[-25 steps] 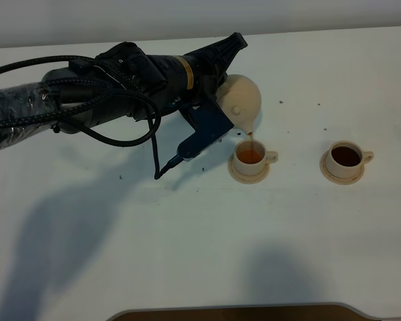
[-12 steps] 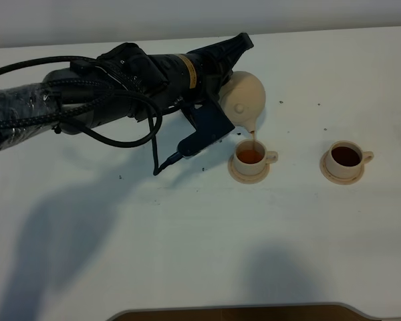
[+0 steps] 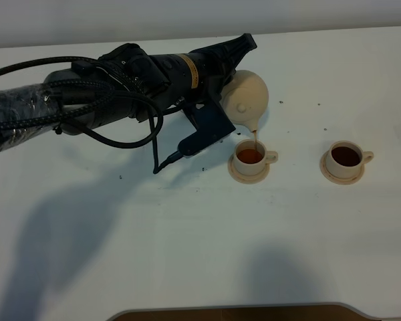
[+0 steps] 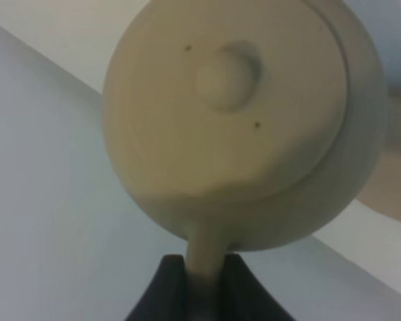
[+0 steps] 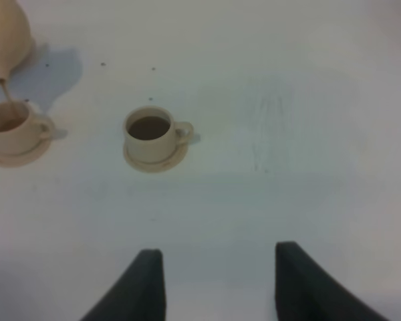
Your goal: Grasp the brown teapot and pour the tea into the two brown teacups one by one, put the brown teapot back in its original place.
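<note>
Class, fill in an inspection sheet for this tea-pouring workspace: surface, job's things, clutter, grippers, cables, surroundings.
Surface: white table, a few small dark specks near the cups.
Job's things: brown teapot tilted spout-down, a thin stream of tea falling into the teacup under the spout; the other teacup holds dark tea; each cup stands on its own saucer.
Clutter: nothing seen.
Grippers: left gripper shut on the brown teapot's handle; right gripper open, empty, apart from both cups.
Cables: black cables loop along the left arm, one end hanging toward the table.
Surroundings: pale wall behind the table.
</note>
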Motion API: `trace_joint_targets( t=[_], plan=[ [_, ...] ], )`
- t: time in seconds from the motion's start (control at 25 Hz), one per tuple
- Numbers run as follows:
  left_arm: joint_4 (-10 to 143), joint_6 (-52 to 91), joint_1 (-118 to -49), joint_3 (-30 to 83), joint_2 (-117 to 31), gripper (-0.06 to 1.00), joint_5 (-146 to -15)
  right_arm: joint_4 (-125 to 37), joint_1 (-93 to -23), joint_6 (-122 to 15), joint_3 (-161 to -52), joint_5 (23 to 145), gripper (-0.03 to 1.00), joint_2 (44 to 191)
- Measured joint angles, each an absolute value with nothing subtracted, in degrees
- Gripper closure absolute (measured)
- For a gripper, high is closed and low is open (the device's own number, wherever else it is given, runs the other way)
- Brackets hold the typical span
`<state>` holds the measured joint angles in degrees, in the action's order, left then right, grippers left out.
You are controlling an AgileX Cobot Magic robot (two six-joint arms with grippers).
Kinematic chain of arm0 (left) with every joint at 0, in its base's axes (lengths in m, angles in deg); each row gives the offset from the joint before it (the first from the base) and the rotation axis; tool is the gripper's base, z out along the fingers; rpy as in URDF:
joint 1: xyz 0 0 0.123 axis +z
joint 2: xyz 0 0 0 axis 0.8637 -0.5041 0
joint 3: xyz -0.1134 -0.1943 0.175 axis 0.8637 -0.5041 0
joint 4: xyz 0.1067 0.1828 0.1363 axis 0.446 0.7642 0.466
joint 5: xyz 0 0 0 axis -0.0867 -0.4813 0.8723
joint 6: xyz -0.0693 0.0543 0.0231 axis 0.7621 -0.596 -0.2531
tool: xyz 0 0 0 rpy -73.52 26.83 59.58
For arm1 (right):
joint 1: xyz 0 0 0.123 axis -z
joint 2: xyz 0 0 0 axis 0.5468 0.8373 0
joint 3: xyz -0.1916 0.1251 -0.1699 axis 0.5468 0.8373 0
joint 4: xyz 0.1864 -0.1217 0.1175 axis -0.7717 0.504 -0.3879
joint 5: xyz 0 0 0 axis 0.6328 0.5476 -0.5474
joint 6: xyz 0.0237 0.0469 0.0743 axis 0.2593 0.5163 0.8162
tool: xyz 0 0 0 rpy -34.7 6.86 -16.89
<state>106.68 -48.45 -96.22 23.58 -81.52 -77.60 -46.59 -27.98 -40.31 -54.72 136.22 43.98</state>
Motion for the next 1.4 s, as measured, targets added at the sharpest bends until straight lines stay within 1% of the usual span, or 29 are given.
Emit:
trace_joint_targets(
  t=[0.48,1.4],
  plan=[
    [106.7,-50.4,-96.2,23.6,-81.5,0.84,-77.4,-46.6,-28.0,-40.3,-54.7,136.2,0.56,44.0],
    [106.7,-58.7,-96.2,23.6,-81.5,0.84,-74.6,-46.6,-28.0,-40.3,-54.7,136.2,0.56,44.0]
  ],
)
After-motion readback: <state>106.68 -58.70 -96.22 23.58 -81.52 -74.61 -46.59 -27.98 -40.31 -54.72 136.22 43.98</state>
